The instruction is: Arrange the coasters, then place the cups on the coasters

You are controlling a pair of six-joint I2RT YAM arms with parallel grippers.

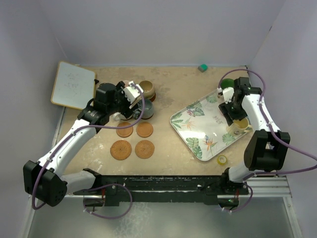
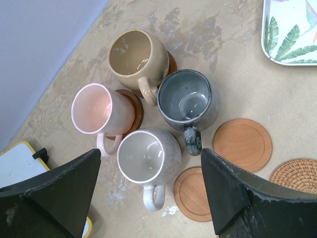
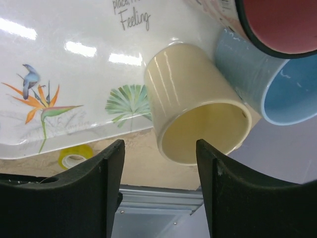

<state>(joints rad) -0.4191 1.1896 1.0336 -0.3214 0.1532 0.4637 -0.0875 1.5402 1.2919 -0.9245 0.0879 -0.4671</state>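
Four cups stand close together in the left wrist view: tan (image 2: 136,57), pink (image 2: 99,109), slate (image 2: 188,99) and speckled grey (image 2: 148,156). Brown coasters show under the tan and pink ones. My left gripper (image 2: 148,193) hangs open above the grey cup, touching nothing. Bare coasters (image 1: 125,130) (image 1: 144,129) (image 1: 121,149) (image 1: 144,148) lie in a square just in front. On the right, my right gripper (image 3: 161,168) is open, its fingers either side of the yellow cup's (image 3: 198,104) rim without touching it. Light blue (image 3: 277,84) and red (image 3: 280,25) cups crowd beside it. A green cup (image 1: 228,84) stands behind.
The leaf-patterned tray (image 1: 198,129) lies tilted at centre right, with the yellow cup at its right edge. A yellow tape roll (image 1: 222,159) sits near the front edge. A whiteboard (image 1: 73,85) lies at back left, a small green block (image 1: 202,67) by the back wall.
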